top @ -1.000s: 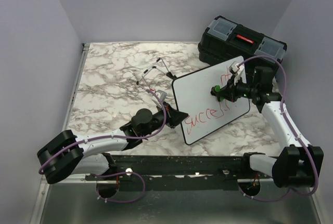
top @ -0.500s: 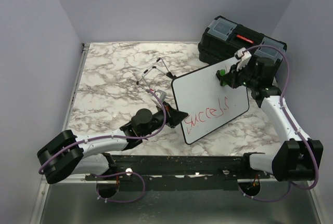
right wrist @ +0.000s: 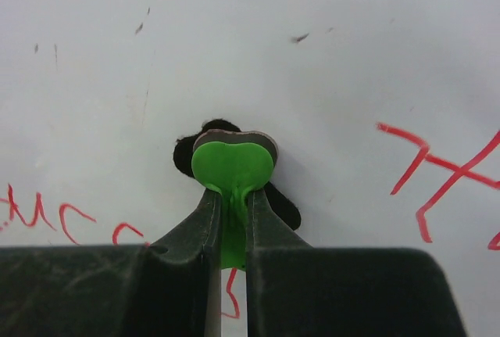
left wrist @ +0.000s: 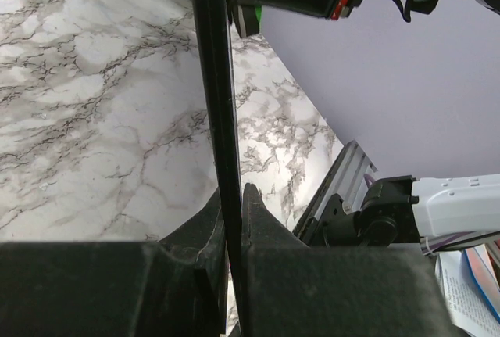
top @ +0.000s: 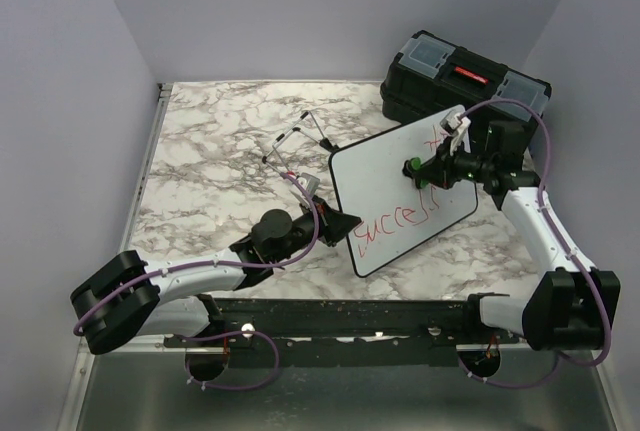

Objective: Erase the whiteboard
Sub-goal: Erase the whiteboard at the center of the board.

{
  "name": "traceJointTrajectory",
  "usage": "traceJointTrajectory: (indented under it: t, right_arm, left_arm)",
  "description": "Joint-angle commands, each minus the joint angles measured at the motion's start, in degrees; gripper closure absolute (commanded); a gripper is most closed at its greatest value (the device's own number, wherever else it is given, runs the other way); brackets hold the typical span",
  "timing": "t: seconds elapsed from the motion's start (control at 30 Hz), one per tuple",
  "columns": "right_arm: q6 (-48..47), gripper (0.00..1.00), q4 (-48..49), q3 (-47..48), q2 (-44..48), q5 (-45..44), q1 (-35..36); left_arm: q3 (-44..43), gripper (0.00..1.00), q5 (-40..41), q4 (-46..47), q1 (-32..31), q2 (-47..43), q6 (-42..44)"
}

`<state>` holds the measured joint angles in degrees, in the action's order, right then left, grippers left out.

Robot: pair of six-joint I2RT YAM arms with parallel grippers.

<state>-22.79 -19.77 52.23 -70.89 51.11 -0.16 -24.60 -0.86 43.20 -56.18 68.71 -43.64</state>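
The whiteboard (top: 390, 186) sat right of centre on the marble table (top: 220, 141), just in front of a black toolbox (top: 465, 76). It was held at a slant by its lower left edge. Whether any corner rested on the table could not be told. A red handwritten word (top: 395, 221) ran along its lower half, with a few red strokes near its upper right edge.

The right gripper (top: 425, 168) was closed narrowly on a green eraser (top: 411, 166), whose dark pad pressed against the board's face. A second before, the eraser had been at about the same mid-board spot. Half a second before, it had swung up to the top edge beside the toolbox, and now it was back down. That looked like one wiping stroke over the upper half. The red word below read the same as before, so most of the erasing probably remained to be done. The left gripper (top: 338, 226) had not moved. It was clamped on the board's rim and steadied it.

The overhead view gave the layout, including a thin wire easel stand (top: 300, 136) lying apart to the left. Only the right wrist view showed the pad's contact, faint smudges on the white surface and red strokes on both sides of the eraser. Only the left wrist view showed the board edge-on, as a thin black rim pinched between the fingers.
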Motion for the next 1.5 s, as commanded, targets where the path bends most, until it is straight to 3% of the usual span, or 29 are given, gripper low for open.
traceJointTrajectory:
  t: [0.0, 0.17, 0.3, 0.4, 0.6, 0.73, 0.83, 0.93, 1.17, 1.3, 1.47]
  right_arm:
    - [19.57, 1.0, 17.44, 2.25, -0.67, -6.22, 0.53]
    - [20.22, 0.99, 16.18, 5.66, -4.18, -20.49, 0.52]
    - [12.17, 0.99, 9.88, 3.79, -4.18, -21.77, 0.52]
    - [3.78, 0.99, 4.16, 0.48, -1.42, -15.87, 0.54]
    - [-7.18, 0.99, -5.75, -2.41, 2.19, 5.68, 0.52]
    - [0.7, 0.99, 0.48, 0.83, 0.68, 7.56, 0.54]
    - [14.51, 0.99, 12.05, 2.53, -0.43, -1.75, 0.54]
    - [20.23, 0.99, 17.91, 3.79, -1.55, -12.08, 0.52]
    - [15.42, 0.99, 13.12, 2.97, -3.22, -27.64, 0.52]
    - [15.6, 0.99, 14.63, 0.47, -1.09, -27.34, 0.57]
    - [22.3, 0.99, 18.9, 4.74, -1.39, -17.34, 0.52]
  left_arm:
    - [-0.25, 1.0, -3.89, 6.77, -0.59, -2.26, 3.47]
    - [0.17, 1.0, -3.88, 7.4, -0.59, -2.45, 3.3]
    - [0.48, 1.0, -3.95, 7.69, -0.59, -2.69, 3.3]
    - [0.63, 1.0, -3.89, 7.95, -0.59, -2.79, 3.55]
    - [0.28, 1.0, -4.17, 8.28, -0.59, -2.19, 3.69]
    - [0.27, 1.0, -4.38, 8.77, -0.59, -1.78, 3.3]
    - [0.69, 1.0, -4.0, 9.42, -0.59, -1.83, 3.04]
    - [1.05, 1.0, -3.8, 9.45, -0.59, -2.15, 2.98]
    - [1.25, 1.0, -3.87, 9.61, -0.59, -2.48, 3.06]
    - [0.88, 1.0, -4.36, 10.23, -0.59, -1.53, 3.03]
    - [0.52, 1.0, -4.44, 10.24, -0.59, -1.03, 2.77]
